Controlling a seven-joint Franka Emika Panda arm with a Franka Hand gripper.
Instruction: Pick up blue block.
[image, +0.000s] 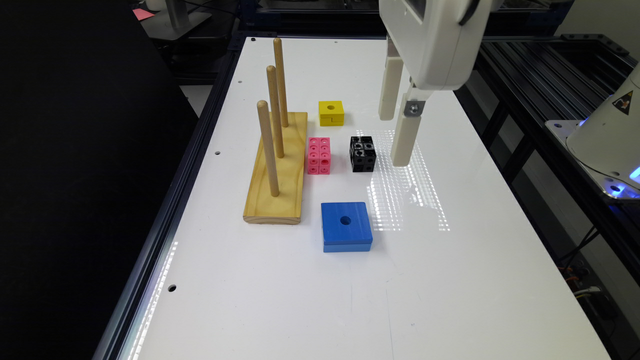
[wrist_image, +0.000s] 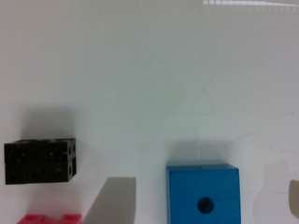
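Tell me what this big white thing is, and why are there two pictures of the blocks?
The big white thing is a robot arm. At its end is its gripper, two pale fingers like tongs, spread apart and holding nothing. One picture comes from a camera standing off the arm, looking down at the white table. The other comes from a camera on the robot's wrist, so it sees the blocks from close up. On the table lie a flat blue block with a round hole, a black cube, a pink cube, a small yellow cube, and a wooden board with three upright pegs. The robot's job is to pick up the blue one, which it is not touching.
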